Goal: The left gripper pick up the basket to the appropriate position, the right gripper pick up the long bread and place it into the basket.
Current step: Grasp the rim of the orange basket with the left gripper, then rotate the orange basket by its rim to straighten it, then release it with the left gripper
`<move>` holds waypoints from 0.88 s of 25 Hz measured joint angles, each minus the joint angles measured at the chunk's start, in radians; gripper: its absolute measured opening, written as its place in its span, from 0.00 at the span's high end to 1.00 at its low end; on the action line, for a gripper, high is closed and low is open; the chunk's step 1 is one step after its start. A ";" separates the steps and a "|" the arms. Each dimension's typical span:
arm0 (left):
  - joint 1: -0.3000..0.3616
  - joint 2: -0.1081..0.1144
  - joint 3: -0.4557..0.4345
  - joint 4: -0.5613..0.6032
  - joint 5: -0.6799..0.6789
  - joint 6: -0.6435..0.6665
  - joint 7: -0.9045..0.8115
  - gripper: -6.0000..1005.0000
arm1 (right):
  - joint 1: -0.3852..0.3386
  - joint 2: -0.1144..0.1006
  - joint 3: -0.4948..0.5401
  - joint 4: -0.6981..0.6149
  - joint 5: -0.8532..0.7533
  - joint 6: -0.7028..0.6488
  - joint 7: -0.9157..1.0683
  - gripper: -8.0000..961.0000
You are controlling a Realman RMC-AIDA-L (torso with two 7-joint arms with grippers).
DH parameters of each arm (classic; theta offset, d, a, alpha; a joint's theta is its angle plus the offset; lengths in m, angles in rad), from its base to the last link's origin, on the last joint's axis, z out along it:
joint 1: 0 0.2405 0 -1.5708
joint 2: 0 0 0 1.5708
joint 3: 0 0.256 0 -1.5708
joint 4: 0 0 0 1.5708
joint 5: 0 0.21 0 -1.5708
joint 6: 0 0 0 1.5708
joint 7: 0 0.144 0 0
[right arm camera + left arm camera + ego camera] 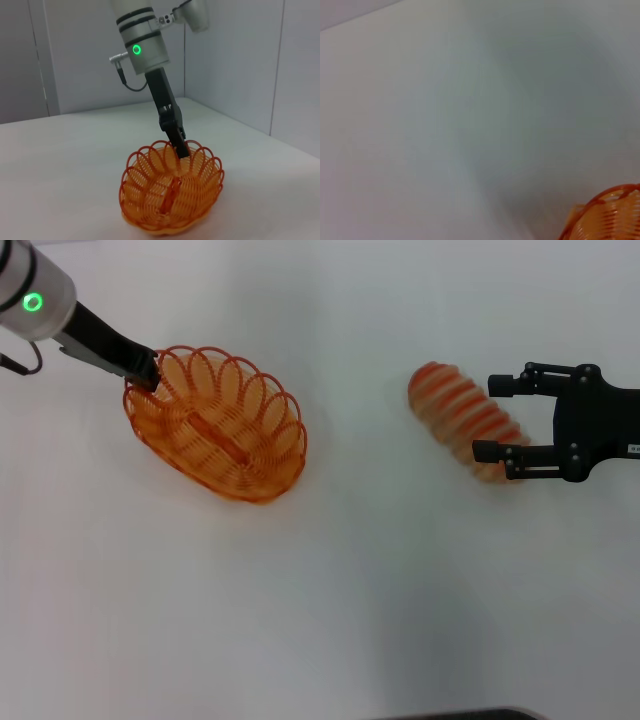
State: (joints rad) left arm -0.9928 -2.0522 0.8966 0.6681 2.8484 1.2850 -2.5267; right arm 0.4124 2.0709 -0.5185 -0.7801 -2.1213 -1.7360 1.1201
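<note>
The orange wire basket (215, 425) rests on the white table at the left and looks tipped up a little at its far rim. My left gripper (148, 375), black fingers on a silver wrist with a green ring, is shut on that far rim; it also shows in the right wrist view (181, 147), above the basket (170, 195). A piece of the basket (610, 215) shows in the left wrist view. The long bread (455, 405), tan with orange stripes, lies at the right. My right gripper (483, 420), all black, is open, one of its fingers above the bread's near end.
The white table (350, 590) stretches between the basket and the bread and towards the front. Grey walls (240, 60) stand behind the table in the right wrist view. A dark edge (460, 714) shows at the bottom of the head view.
</note>
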 joint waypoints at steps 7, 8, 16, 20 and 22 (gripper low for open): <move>0.008 0.015 -0.108 0.072 -0.002 0.102 0.013 0.88 | -0.001 0.000 0.000 -0.001 0.010 -0.002 -0.004 0.14; 0.008 0.015 -0.108 0.072 -0.002 0.102 0.013 0.89 | -0.001 -0.001 0.000 -0.001 0.011 -0.002 -0.005 0.14; 0.024 0.037 -0.210 0.084 -0.050 0.165 0.011 0.90 | 0.005 -0.003 0.000 -0.004 0.012 -0.002 -0.007 0.14; 0.064 0.038 -0.244 0.114 -0.095 0.190 -0.004 0.90 | 0.008 -0.003 -0.003 -0.005 0.012 -0.003 -0.007 0.14; 0.096 0.028 -0.275 0.151 -0.130 0.203 -0.015 0.90 | 0.010 -0.003 -0.006 -0.005 0.012 -0.004 -0.008 0.14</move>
State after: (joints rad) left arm -0.8966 -2.0237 0.6214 0.8194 2.7187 1.4885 -2.5415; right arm 0.4220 2.0676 -0.5245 -0.7854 -2.1091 -1.7397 1.1121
